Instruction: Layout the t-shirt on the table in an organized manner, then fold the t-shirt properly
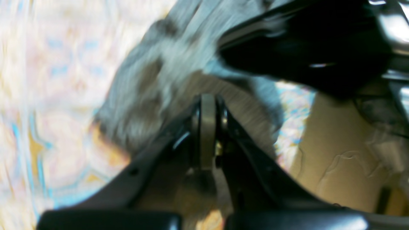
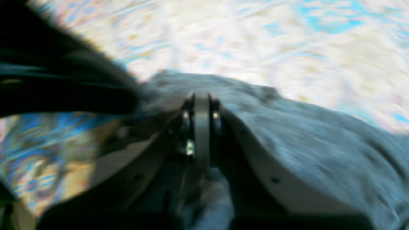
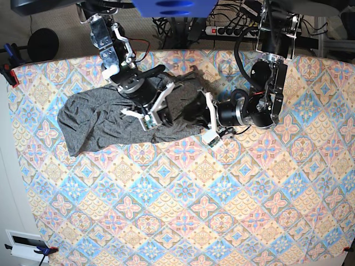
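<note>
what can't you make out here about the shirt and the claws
- Left wrist view: motion blur smears the t-shirt; whether the left claw pinches fabric is unclear.
- Right wrist view: same blur around the right claw.
- Base view: both arms cover the shirt's right end; collar and sleeves unidentifiable.

Thin cables lie on a brown surface beyond the table's edge.

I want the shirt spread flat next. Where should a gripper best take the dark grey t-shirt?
Probably the dark heather-grey knit t-shirt at its free outer end, pinching the thin edge lying flat on the tile-patterned table, coming from above. That end is spread and clear of both arms; the middle is bunched.
</note>
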Action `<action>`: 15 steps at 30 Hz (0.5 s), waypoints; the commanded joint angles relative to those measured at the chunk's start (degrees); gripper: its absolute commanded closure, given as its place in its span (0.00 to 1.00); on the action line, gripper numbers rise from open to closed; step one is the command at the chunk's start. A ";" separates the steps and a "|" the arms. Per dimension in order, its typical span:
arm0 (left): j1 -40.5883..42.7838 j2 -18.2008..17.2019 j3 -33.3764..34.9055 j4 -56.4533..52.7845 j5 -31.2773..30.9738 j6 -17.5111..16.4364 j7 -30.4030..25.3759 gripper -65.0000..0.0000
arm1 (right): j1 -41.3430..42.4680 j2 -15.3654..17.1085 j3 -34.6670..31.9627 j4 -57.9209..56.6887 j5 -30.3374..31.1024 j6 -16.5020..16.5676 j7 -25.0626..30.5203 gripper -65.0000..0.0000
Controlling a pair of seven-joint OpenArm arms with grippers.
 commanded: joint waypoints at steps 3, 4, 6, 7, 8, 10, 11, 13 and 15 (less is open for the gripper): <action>-0.35 0.60 -0.23 -2.32 2.29 0.83 -3.06 1.00 | 0.81 -0.12 -1.62 0.63 0.29 -0.02 1.94 1.00; -0.08 0.60 0.04 -2.76 3.43 0.83 -4.20 1.00 | 0.81 -0.12 -1.71 0.46 0.29 -0.02 1.94 1.00; 0.97 0.60 0.04 -4.16 5.63 0.83 -6.40 1.00 | 0.72 -0.12 -1.80 0.02 0.29 -0.02 1.94 1.00; 1.06 0.60 0.04 -5.13 6.60 0.83 -7.37 1.00 | 0.72 -0.12 -1.80 -0.33 0.29 -0.02 1.94 1.00; 1.15 0.60 0.04 -6.10 7.12 0.74 -8.16 1.00 | 0.72 -0.12 -1.80 -0.42 0.47 -0.02 1.94 1.00; 1.15 0.77 0.04 -7.86 7.56 0.66 -9.74 1.00 | 0.72 -0.12 -1.80 -0.42 0.55 -0.02 1.94 1.00; 1.06 0.95 0.12 -8.74 7.56 0.66 -10.53 1.00 | 0.72 -0.12 -1.80 -0.42 0.55 -0.02 1.94 1.00; 0.89 1.65 0.12 -10.49 7.65 0.66 -11.94 1.00 | 0.63 -0.12 -1.80 -0.51 0.55 -0.02 1.94 1.00; 0.89 1.74 0.12 -11.46 7.65 0.66 -13.79 1.00 | 0.54 -0.12 -1.88 -0.95 0.64 -0.02 1.94 1.00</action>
